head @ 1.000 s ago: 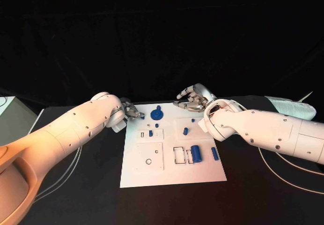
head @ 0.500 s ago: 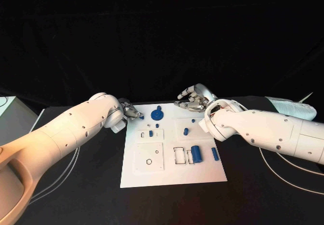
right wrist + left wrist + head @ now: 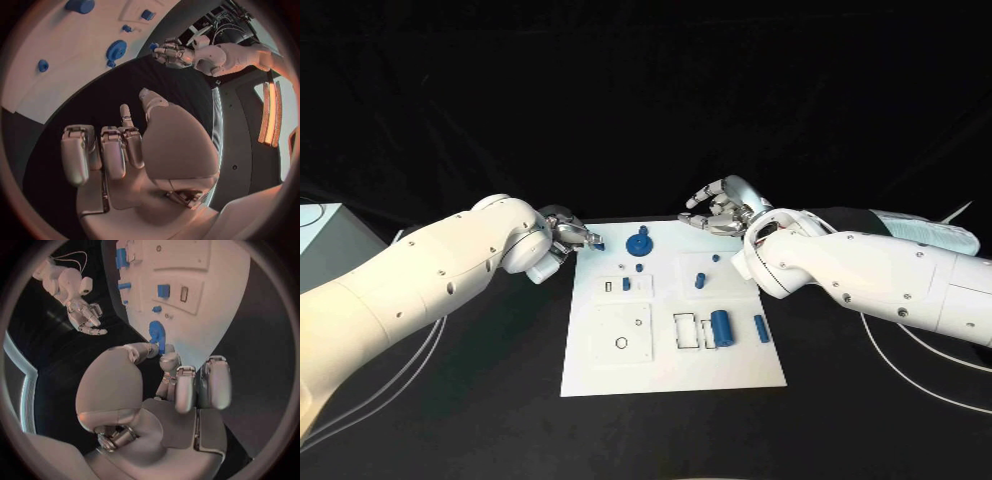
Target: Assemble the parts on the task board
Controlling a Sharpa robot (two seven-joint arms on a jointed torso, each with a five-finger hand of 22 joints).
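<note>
Holding small blue part point(image 3: 596, 245), left hand point(image 3: 568, 235) raised a little since earlier.

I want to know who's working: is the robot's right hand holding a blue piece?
No, the right hand is empty, its fingers over black table beside the task board.

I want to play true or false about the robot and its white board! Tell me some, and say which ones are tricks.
1. The task board is white. True.
2. The right hand is holding a blue part. False: it holds nothing and hovers at the board's far edge.
3. A blue cylinder lies on the board. True.
4. The left hand is over the middle of the board. False: it is at the board's far left corner.
5. The table is black. True.
</note>
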